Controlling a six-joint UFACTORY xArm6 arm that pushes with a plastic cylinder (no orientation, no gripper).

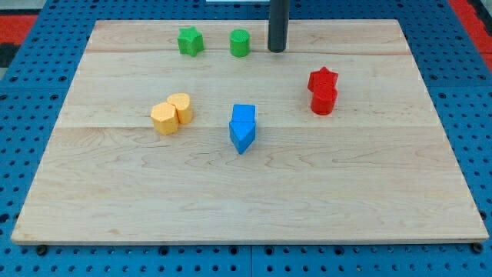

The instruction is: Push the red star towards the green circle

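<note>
The red star (324,79) sat in the right half of the wooden board (246,200), closer to the top edge than the bottom, and it touched a red cylinder (324,101) lying directly below it in the view. The green circle (240,43) stood near the board's top edge, a little left of centre, well apart from the red star, up and to the view's left of it. My tip (277,50) rested near the top edge just to the right of the green circle, between that block and the red pair but much nearer the green one; it touched no block. The arm carried only a straight dark rod, so it had no jaws to be released or clenched.

A green star (190,41) stood left of the green circle along the same top edge, near it but apart. Around the board's centre two blue blocks (242,127) pressed together, the upper one squarish, the lower one pointed. Towards the left edge, two yellow blocks (171,114) touched, their shapes rounded and hard to name exactly.
</note>
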